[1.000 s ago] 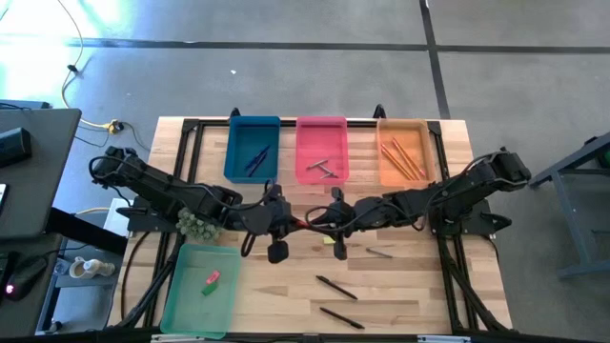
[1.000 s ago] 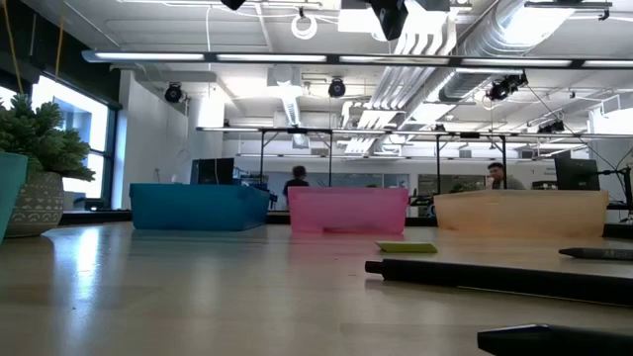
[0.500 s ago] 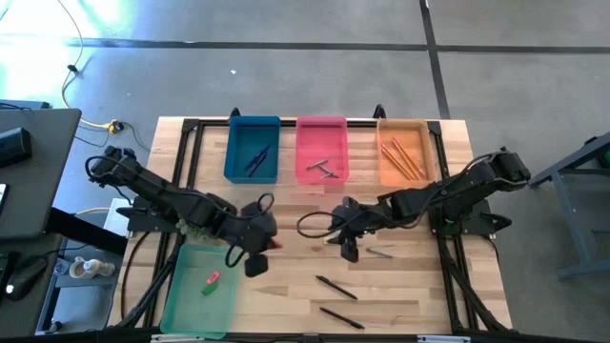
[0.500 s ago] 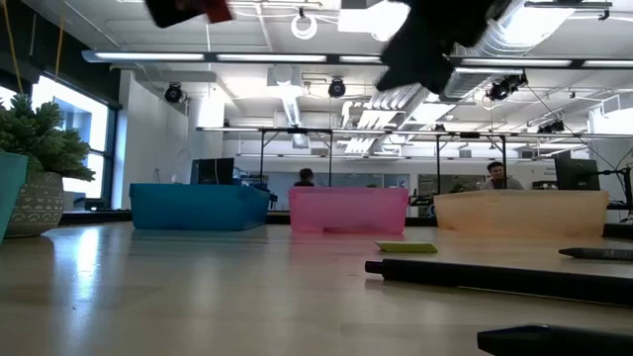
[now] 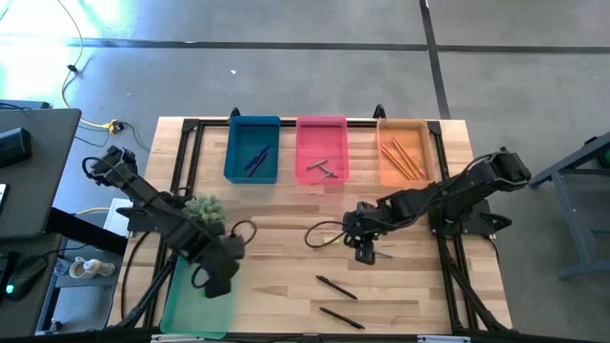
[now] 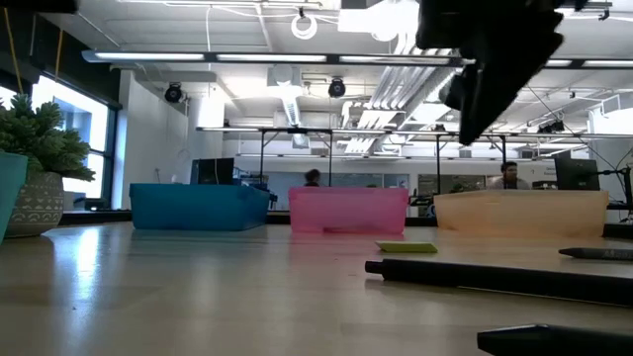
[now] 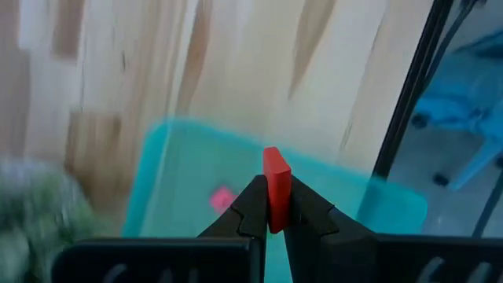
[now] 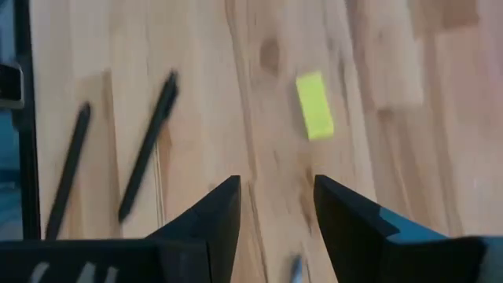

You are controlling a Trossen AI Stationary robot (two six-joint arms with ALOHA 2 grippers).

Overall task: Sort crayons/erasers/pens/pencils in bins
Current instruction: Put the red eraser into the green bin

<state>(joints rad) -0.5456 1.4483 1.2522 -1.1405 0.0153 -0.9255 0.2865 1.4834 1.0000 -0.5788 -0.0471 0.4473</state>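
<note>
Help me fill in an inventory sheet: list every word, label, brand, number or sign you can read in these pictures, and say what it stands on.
None: no readable text in any view.
The blue bin, pink bin, orange bin and green bin look unmarked.
Any print on the black pens is too small to tell.
The yellow eraser shows a plain face.
</note>
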